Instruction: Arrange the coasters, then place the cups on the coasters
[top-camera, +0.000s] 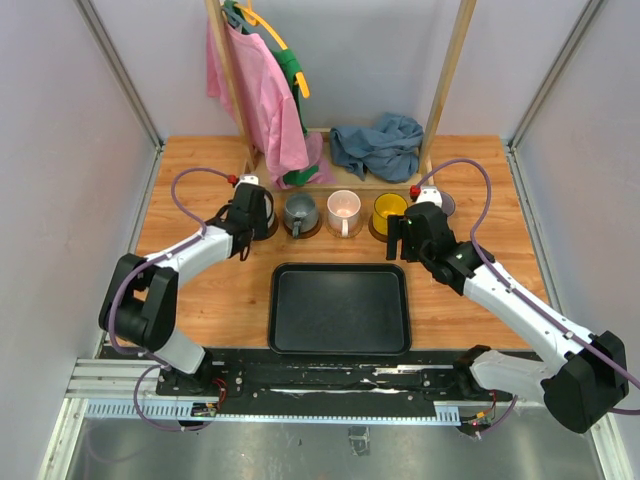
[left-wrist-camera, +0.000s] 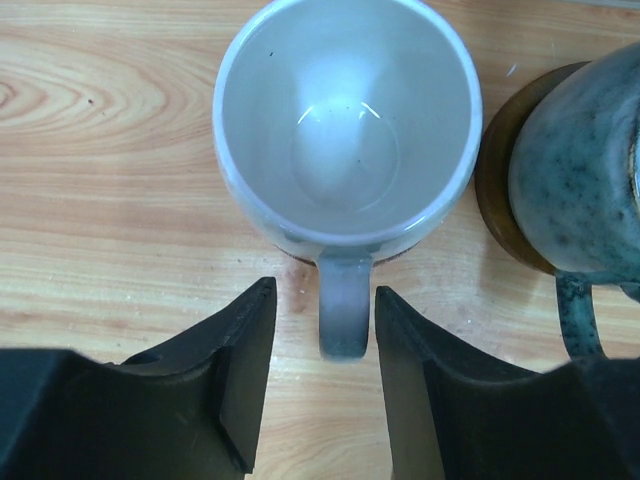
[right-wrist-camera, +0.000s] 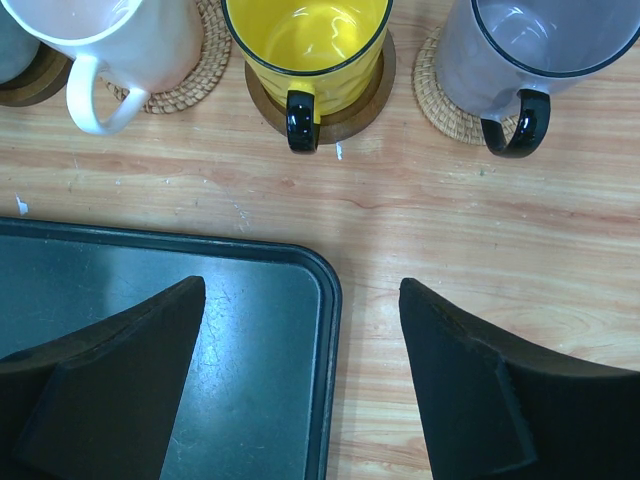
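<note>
Left gripper (left-wrist-camera: 325, 292) hangs released, fingers (left-wrist-camera: 245, 380) flanking the white mug (left-wrist-camera: 345, 130) by its handle (left-wrist-camera: 343, 310) without touching, the mug seated on its dark coaster (left-wrist-camera: 296, 258) toward the table's (left-wrist-camera: 100, 200) far-left corner; seemingly the last placement, calling for a straight backward retreat.

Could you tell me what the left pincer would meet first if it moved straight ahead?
Probably the white mug: its handle sits between the open fingers of the left pincer.
</note>
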